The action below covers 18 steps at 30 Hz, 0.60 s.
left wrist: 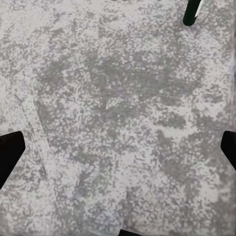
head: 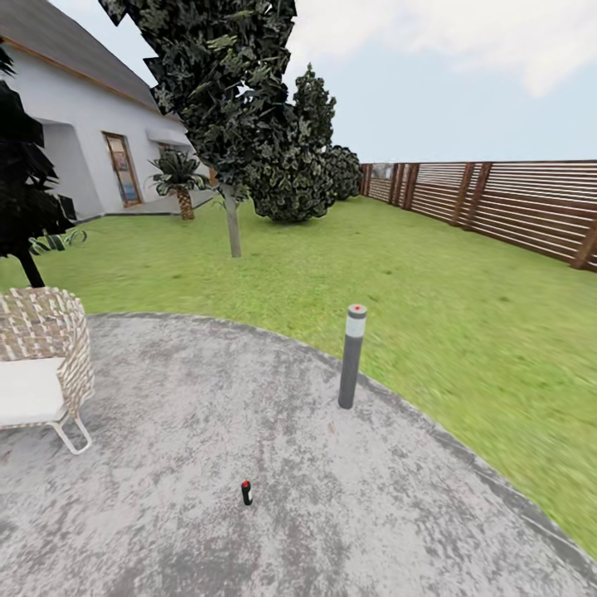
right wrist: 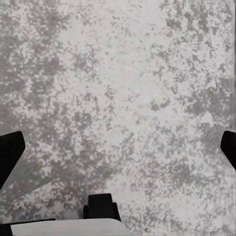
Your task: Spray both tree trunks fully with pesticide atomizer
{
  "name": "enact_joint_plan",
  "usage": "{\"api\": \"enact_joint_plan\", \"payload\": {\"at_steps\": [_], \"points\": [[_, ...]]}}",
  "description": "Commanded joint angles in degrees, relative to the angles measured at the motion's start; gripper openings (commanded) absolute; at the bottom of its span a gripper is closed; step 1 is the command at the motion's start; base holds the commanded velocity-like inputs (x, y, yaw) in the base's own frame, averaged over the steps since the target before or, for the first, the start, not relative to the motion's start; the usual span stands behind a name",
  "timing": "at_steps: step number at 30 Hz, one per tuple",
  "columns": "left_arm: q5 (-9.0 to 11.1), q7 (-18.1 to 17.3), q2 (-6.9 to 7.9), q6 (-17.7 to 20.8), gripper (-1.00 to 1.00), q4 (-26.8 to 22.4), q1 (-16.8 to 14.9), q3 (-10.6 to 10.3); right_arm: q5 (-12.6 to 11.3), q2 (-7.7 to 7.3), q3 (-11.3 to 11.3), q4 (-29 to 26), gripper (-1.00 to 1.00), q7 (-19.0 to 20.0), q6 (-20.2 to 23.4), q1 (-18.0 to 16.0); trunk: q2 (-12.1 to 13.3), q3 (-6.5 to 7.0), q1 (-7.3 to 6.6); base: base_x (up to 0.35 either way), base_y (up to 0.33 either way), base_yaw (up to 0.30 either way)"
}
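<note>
The pesticide atomizer stands upright on the floor, in the near centre of the head view, with bare paving on every side of it. A grey lamp post with a red top stands beyond it and to its right, just inside the curved edge where the paving meets the lawn. A wicker chair with a white cushion occupies the left edge of the paving, well apart from the atomizer. One tree rises from the grass beyond the paving; its trunk is thin and pale. Dark shrubs stand behind it. A slatted wooden fence bounds the lawn on the right, and a white house closes the left.

Left gripper: fingers spread wide above bare paving. Right gripper: fingers likewise spread wide over paving, holding nothing.
</note>
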Motion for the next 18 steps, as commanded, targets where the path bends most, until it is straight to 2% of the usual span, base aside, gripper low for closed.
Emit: {"api": "enact_joint_plan", "payload": {"at_steps": [1, 9, 15, 18], "points": [[0.4, -0.2, -0.04, -0.2, 1.00, 0.0, 0.0, 0.2, 0.0, 0.00, 0.0, 0.0, 1.00, -0.1, -0.2, 0.0, 0.0, -0.07, 0.02, 0.216, -0.272, 0.084], [0.4, -0.2, -0.04, -0.2, 1.00, 0.0, 0.0, 0.2, 0.0, 0.00, 0.1, 0.0, 1.00, -0.1, -0.2, 0.0, 0.0, -0.10, 0.02, 0.278, -0.224, 0.025], [0.4, -0.2, -0.04, -0.3, 1.00, 0.0, 0.0, 0.3, 0.0, 0.00, 0.0, 0.0, 1.00, -0.1, -0.2, 0.0, 0.0, -0.10, 0.02, 0.322, 0.015, 0.000], [0.4, -0.2, -0.04, -0.3, 1.00, 0.0, 0.0, 0.3, 0.0, 0.00, 0.0, 0.0, 1.00, -0.1, -0.2, 0.0, 0.0, -0.10, 0.02, 0.178, 0.005, 0.000]]}}
